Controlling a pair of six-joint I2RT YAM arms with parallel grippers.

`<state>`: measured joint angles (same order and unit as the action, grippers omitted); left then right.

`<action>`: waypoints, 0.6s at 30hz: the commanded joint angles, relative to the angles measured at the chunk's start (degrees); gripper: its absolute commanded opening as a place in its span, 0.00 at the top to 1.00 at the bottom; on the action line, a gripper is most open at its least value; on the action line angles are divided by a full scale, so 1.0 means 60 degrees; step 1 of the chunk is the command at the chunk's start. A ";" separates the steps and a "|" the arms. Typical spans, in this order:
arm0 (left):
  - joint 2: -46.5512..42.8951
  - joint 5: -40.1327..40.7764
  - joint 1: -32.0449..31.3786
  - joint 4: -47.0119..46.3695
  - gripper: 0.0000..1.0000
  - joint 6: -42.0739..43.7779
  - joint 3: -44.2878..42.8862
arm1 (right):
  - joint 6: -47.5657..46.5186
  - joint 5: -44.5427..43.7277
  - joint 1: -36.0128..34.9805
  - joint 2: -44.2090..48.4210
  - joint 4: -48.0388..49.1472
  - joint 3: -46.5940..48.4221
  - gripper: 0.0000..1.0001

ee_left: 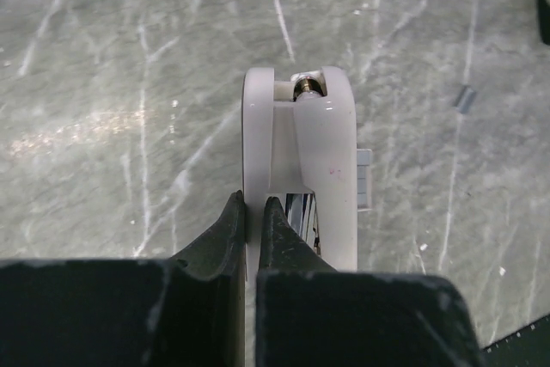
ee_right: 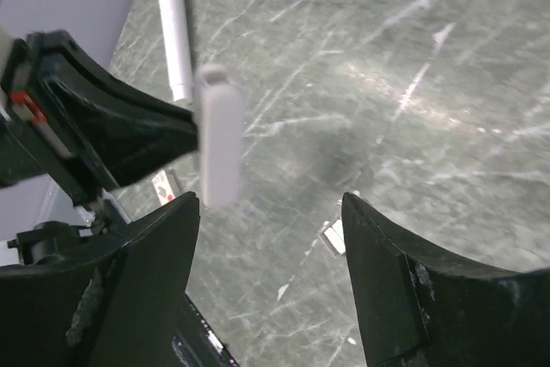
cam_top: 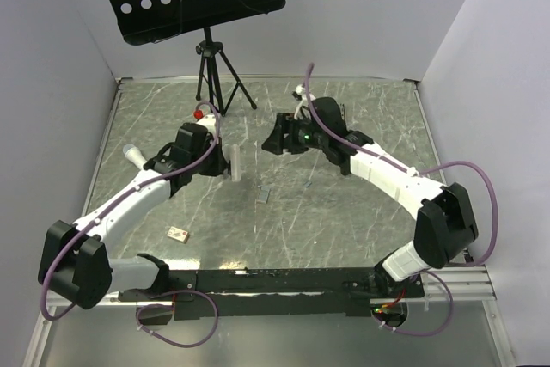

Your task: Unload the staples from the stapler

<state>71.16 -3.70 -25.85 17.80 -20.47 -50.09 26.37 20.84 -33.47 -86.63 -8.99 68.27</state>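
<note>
My left gripper (cam_top: 220,162) is shut on the stapler (cam_top: 233,162), holding it upright above the table left of centre. In the left wrist view the pale stapler (ee_left: 302,152) points away and the gripper (ee_left: 254,212) pinches its left side wall, with dark metal showing inside the body. My right gripper (cam_top: 271,143) hovers just right of the stapler, open and holding nothing. In the right wrist view the gripper (ee_right: 266,212) is apart from the stapler (ee_right: 219,135). A short grey strip of staples (cam_top: 265,194) lies on the table below, seen again as staples (ee_right: 333,236).
A black tripod stand (cam_top: 210,75) with a perforated tray stands at the back. A white cylinder (cam_top: 133,154) lies left of the left arm. A small tan block (cam_top: 178,234) lies near the front left. A tiny grey piece (ee_left: 465,98) rests on the marble table (cam_top: 344,212).
</note>
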 commanded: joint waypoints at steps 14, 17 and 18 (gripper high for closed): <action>-0.0433 0.0309 -0.0072 -0.0199 0.99 -0.2213 -0.0618 | 0.2005 0.1305 -0.1174 -0.0605 0.4488 -0.1945 0.25; -0.0623 0.0266 -0.0072 -0.0228 0.99 -0.2433 -0.0530 | 0.1933 0.1155 -0.1174 -0.0854 0.4107 -0.1682 0.25; -0.0653 0.0164 -0.0072 -0.0257 0.99 -0.2535 -0.0500 | 0.1919 0.1286 -0.1174 -0.0927 0.4106 -0.1623 0.26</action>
<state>70.22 -1.26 -25.98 18.76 -31.94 -51.94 36.71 29.39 -40.71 -90.54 12.01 56.55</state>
